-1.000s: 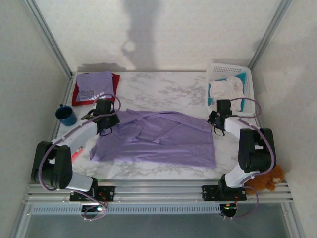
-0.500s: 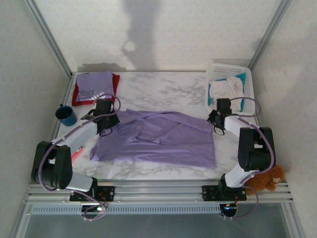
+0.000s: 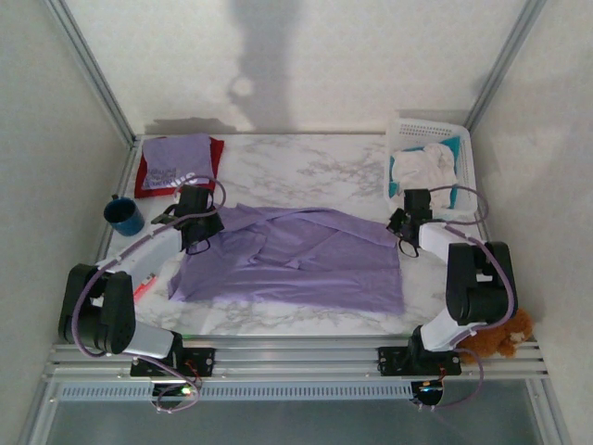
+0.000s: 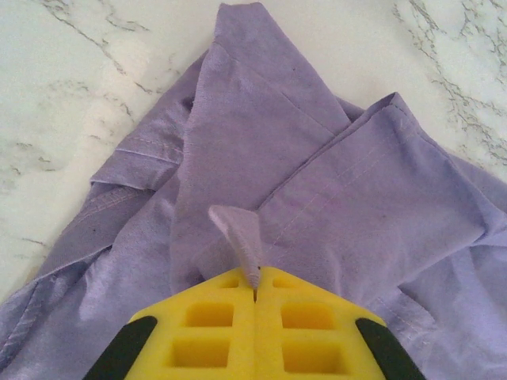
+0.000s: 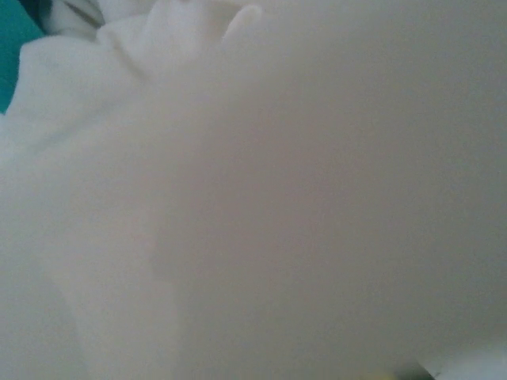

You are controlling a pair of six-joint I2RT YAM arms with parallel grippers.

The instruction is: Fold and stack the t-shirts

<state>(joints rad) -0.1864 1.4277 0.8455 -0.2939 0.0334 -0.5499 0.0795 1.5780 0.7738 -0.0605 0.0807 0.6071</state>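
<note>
Yellow fingertips of the left gripper are pressed together on a small raised pinch of the plain lavender t-shirt, so this claw is clamped on the cloth. Around the pinch the fabric lies in loose folds, with a stitched hem running off to the right and a sleeve pointing to the far side over the marble table. From above, the left gripper sits at the shirt's far-left corner, and the plain lavender t-shirt lies spread and rumpled across the middle of the table. The right gripper hovers at the shirt's far-right edge, just beside the near end of a white basket; I cannot tell whether its jaws are apart or together, since its wrist camera is blurred by the basket's side close to the lens, with white cloth beyond it. That white cloth lies heaped in the basket. At the far left a folded lavender t-shirt with white lettering rests on a red t-shirt. Just near of them stands a blue mug. A brown stuffed toy sits at the near right.
</note>
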